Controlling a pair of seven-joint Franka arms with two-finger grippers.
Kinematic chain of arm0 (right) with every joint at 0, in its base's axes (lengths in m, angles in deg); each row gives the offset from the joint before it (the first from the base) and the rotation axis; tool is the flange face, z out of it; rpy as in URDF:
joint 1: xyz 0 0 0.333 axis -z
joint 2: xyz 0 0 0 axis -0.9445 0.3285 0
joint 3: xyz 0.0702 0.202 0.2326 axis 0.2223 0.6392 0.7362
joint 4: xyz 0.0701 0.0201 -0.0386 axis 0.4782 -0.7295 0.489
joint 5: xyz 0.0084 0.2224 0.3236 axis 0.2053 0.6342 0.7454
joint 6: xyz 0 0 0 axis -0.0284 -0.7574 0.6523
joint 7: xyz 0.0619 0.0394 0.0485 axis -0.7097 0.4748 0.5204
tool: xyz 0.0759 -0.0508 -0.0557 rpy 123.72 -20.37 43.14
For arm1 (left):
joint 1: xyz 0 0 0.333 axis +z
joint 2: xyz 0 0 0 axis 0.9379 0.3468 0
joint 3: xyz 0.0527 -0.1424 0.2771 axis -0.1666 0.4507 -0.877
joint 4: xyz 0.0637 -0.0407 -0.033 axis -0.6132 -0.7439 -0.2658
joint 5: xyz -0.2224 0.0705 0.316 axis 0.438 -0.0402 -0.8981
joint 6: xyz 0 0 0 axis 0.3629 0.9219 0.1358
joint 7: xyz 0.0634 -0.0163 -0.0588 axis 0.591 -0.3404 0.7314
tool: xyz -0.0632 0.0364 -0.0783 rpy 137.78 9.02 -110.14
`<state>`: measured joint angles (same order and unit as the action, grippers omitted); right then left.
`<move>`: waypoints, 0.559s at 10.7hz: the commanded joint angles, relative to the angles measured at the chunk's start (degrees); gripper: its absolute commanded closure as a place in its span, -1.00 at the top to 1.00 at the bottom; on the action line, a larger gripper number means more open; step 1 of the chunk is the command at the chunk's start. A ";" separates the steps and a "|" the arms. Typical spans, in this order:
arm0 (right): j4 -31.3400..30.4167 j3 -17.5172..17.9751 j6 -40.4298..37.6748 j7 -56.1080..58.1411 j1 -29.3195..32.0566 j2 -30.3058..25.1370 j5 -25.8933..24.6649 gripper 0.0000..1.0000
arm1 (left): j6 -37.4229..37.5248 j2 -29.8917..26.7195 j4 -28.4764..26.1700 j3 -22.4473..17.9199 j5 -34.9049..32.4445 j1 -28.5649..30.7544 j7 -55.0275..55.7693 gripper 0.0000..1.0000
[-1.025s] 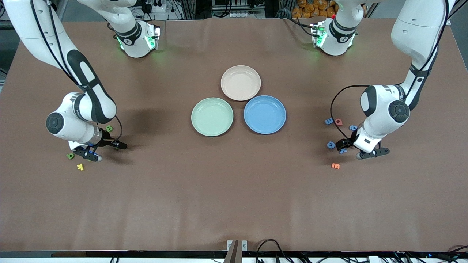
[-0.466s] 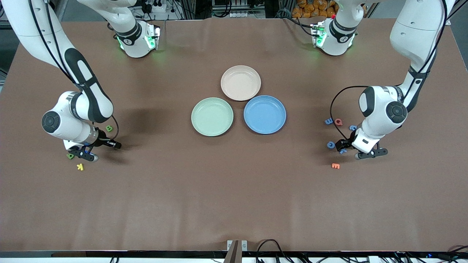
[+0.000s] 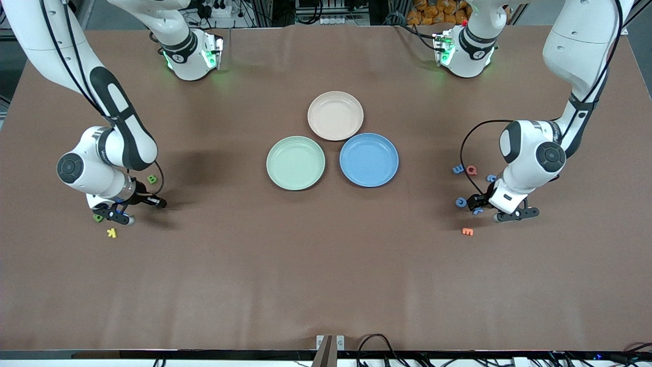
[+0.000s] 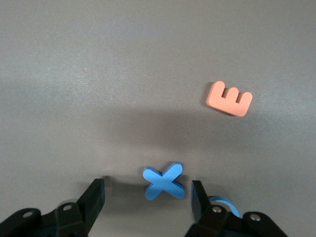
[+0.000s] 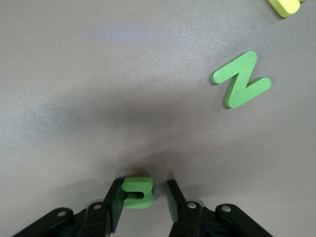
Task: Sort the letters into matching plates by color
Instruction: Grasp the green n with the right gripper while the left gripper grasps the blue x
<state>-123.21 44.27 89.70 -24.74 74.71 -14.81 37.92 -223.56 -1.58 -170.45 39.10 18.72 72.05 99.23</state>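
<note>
Firstly, at the right arm's end of the brown table [image 3: 326, 285], you found the right gripper [image 3: 145, 211] low over the surface. Its fingers [image 5: 112, 202] stood narrowly apart around a small chunky green foam letter [image 5: 137, 191]: one finger touched the piece, while the second stood just beside it with a slight gap. You could not confirm a firm clamp. A green letter N [image 5: 242, 79] lay flat near this gripper, and a yellow letter K [image 3: 111, 233] lay nearer to the front camera. A green letter B [image 3: 152, 179] lay farther from that camera than the gripper.

Next, at mid-table, you saw the round pale mint green plate [image 3: 295, 163] and the round medium blue plate [image 3: 369, 159] side by side, close together. A round beige plate [image 3: 335, 115] sat just beside both, farther from the camera. No plate held a letter.

Finally, at the left arm's end, the left gripper [image 4: 147, 190] was down at the table with its jaws wide apart and nothing gripped. A blue letter X [image 4: 164, 181] lay flat between the fingers [image 4: 94, 197], closer to one of them. An orange letter E [image 4: 229, 98] lay near, apart from the gripper. Further blue letters [image 3: 461, 202] and a red letter [image 3: 471, 170] lay close by.
</note>
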 commanded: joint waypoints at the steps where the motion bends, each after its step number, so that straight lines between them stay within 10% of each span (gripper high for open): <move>1: -1.33 -0.64 2.01 -0.09 0.07 0.08 -1.30 -0.34 | -0.90 0.28 0.23 -0.25 -2.33 -0.50 1.17 0.52; 6: -1.16 -0.64 1.67 -0.01 0.15 -0.44 -1.91 -0.87 | -0.90 1.16 0.76 -0.16 -4.09 -0.41 1.26 0.50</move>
<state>-123.54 44.03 90.41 -24.74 74.72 -15.21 37.16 -223.58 -1.40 -170.42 39.11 16.18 71.89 99.23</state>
